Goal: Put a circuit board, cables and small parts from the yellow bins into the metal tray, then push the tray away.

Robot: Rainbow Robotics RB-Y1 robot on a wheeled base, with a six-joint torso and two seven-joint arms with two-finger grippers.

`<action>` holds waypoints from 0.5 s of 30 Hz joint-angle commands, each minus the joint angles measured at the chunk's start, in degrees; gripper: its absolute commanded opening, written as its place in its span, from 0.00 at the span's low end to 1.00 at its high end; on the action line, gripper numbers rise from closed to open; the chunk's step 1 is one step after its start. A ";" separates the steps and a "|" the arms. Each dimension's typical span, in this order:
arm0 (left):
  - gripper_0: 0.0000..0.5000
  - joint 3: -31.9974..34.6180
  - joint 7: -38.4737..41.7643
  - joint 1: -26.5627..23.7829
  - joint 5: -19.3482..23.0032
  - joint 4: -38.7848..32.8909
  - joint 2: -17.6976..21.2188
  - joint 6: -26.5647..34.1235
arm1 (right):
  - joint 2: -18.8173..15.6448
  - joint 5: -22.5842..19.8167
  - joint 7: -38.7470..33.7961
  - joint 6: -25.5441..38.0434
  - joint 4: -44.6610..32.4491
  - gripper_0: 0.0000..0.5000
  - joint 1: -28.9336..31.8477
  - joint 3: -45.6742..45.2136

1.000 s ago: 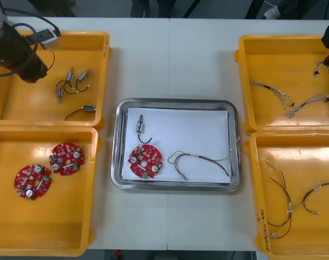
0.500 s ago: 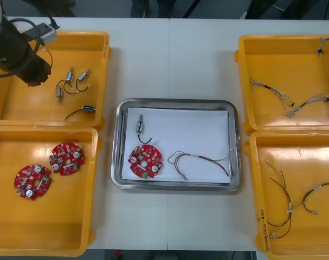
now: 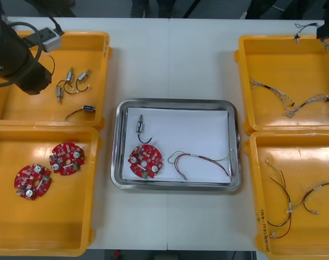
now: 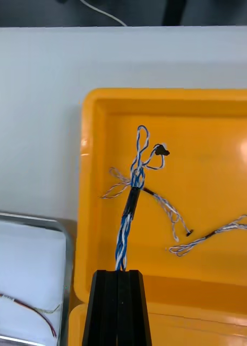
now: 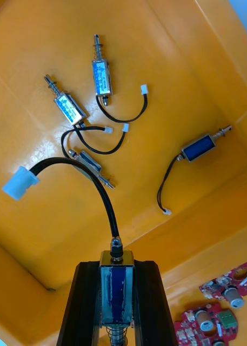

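Observation:
My right gripper [image 4: 119, 273] is shut on a twisted blue and white cable [image 4: 132, 205], which hangs above the far right yellow bin [image 4: 209, 113]. In the front view that cable [image 3: 308, 25] dangles at the bin's far edge. My left gripper [image 5: 117, 267] is shut on a small metal part [image 5: 117, 285] with a blue body and a black lead. It hangs over the far left bin [image 3: 23, 105], under the left arm [image 3: 15, 57]. The metal tray [image 3: 116, 162], white inside, holds a red circuit board [image 3: 145, 161], a small metal part [image 3: 140, 128] and a red and yellow cable [image 3: 199, 159].
Several small metal parts [image 5: 101, 75] lie in the far left bin. Two circuit boards [image 3: 66, 158] rest in the near left bin [image 3: 45, 222]. More blue and white cables [image 3: 289, 100] lie in the far right bin. Red and yellow cables [image 3: 294, 203] lie in the near right bin.
The right gripper has risen and moved toward the far edge, taking the blue and white cable up out of the bin. The left arm has shifted slightly.

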 commanded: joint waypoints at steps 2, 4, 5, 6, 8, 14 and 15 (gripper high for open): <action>0.00 0.09 14.76 1.97 0.41 -6.46 0.59 2.56 | -3.94 -4.46 3.52 0.20 -7.49 0.00 0.78 4.50; 0.00 0.09 16.61 2.14 0.41 -7.78 0.15 2.56 | -4.03 -5.87 3.96 0.20 -9.07 0.00 0.78 5.55; 0.00 0.09 17.84 2.14 0.58 -8.75 -0.11 2.56 | -3.94 -6.92 4.40 0.20 -10.31 0.00 0.78 6.08; 0.00 0.09 17.84 2.14 0.58 -8.75 -0.11 2.56 | -3.94 -6.92 4.40 0.20 -10.31 0.00 0.78 6.08; 0.00 0.00 20.48 2.14 0.85 -10.50 -0.73 2.56 | -3.86 -8.06 7.30 0.20 -12.59 0.00 0.69 7.40; 0.00 -2.11 26.36 2.14 1.64 -13.32 -1.17 2.56 | -1.04 -7.71 14.51 0.20 -16.02 0.00 0.78 8.45; 0.00 -2.46 27.15 2.14 1.64 -13.76 -1.34 2.56 | -0.25 -7.89 16.00 0.20 -16.37 0.00 0.78 8.63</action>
